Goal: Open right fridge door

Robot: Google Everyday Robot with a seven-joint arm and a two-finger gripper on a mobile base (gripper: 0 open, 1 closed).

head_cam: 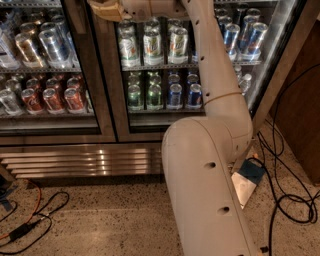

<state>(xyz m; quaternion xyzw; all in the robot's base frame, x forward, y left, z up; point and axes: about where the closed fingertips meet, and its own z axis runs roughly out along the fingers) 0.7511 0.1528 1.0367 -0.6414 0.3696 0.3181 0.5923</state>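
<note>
The right fridge door (161,116) is a tall glass pane in a dark frame, with green-white and blue cans behind it. It looks shut, level with the left door (47,122), which fronts red and silver cans. My white arm (210,165) rises from the lower middle and reaches up across the right door. My gripper (106,9) is at the top edge, a tan part next to the dark post between the two doors. Its tips are cut off by the top of the view.
A steel grille (75,160) runs under the doors. Black and orange cables (30,222) lie on the floor at the left. More black cables (287,200) and a blue and white object (246,181) lie at the right, beside a brown cabinet (302,105).
</note>
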